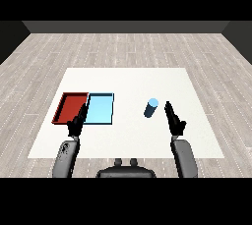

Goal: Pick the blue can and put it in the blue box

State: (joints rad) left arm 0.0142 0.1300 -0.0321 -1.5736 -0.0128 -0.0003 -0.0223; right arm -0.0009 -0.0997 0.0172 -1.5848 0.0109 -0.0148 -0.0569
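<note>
A blue can [151, 107] stands upright on the white table [128, 84], right of centre. My right hand [174, 121] is just right of the can and slightly nearer to me, fingers straight and open, not touching it. The light blue tray [101, 109] lies left of centre with nothing in it. My left hand [76, 123] hovers open over the near edge between the two trays, holding nothing.
A red tray [71, 107] lies against the blue tray's left side. Bare table stretches between the blue tray and the can, and across the far half. The table's near edge runs beneath my forearms.
</note>
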